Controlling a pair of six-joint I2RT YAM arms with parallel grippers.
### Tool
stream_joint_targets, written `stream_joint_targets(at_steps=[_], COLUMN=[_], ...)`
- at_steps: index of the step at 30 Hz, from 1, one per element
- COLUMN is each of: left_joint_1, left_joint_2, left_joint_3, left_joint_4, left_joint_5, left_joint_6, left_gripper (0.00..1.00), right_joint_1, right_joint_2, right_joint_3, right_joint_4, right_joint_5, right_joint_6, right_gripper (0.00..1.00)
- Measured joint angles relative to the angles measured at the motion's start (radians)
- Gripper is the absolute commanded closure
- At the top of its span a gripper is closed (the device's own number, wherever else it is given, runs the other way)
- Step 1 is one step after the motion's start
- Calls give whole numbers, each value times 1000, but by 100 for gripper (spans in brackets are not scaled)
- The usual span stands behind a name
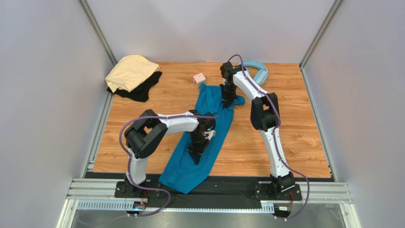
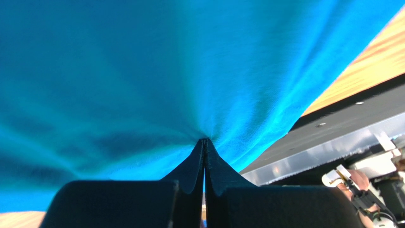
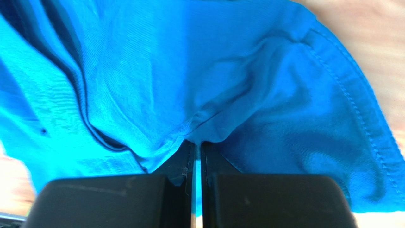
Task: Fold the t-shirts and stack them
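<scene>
At the centre of the wooden worktop [image 1: 294,137], a rumpled teal-blue cloth t-shirt [image 1: 223,121] runs from 12 o'clock to 6 o'clock, its near end spilling over the edge. Both the left arm [image 1: 176,124] and right arm [image 1: 247,85] have jaws pressed together, pinching small folds of it. Such thin pinches may slip under tension, and the overhang could snag the black rail [image 1: 237,184].

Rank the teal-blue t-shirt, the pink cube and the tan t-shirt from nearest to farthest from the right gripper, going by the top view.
From the right gripper:
1. teal-blue t-shirt: pinched in the gripper itself, trailing toward the near edge.
2. pink cube: a little to the gripper's left, slightly farther back.
3. tan t-shirt: heaped in the far left corner.
</scene>
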Motion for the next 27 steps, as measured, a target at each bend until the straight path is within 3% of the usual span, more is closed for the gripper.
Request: stream_joint_targets(at_steps=[2,5,8,14,20,27], left_joint_1=[-22,-36,-40,-31,36,120], left_joint_2=[36,82,91,89,57,3], left_joint_3=[44,105,126,178,294,391], left_joint_4=[-14,-36,-49,-71,-101,-116], left_joint_5=[14,37,24,-58,-96,-129], left_joint_6=[0,-2,-2,8,26,76], left_gripper=[100,98,90,85,82,83], right_joint_1=[1,2,2,-23,-114,-174], right_joint_2=[3,1,-22,-206,-389,-378], right_joint_3=[6,8,-22,-199,-273,-330], right_joint_4=[31,85,161,282,320,280], right_joint_5=[-23,-56,-66,-64,-64,-64], right_joint_6=[1,0,-3,9,47,86], right_gripper=[71,63,60,56,55,53])
